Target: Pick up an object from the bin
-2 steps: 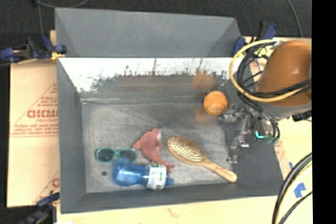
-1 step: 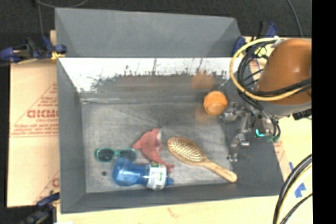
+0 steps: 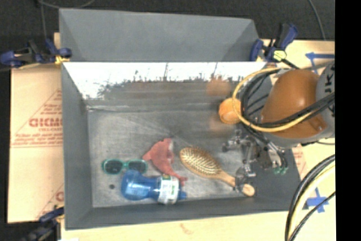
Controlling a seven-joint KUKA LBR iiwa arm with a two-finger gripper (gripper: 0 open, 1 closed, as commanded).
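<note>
My gripper (image 3: 246, 167) hangs low at the bin's right side, just above the handle end of a wooden hairbrush (image 3: 204, 164). The brush lies on the floor with its oval golden head to the left and its handle running right and towards the front. An orange ball (image 3: 228, 111) rests behind the gripper, near the back right wall. A crumpled red-pink piece (image 3: 161, 155) lies just left of the brush head.
A blue bottle with a white label (image 3: 148, 188) lies along the front wall. Green sunglasses (image 3: 124, 166) sit left of it. The arm with its orange cover and looped cables overhangs the right rim. The floor's back left is bare.
</note>
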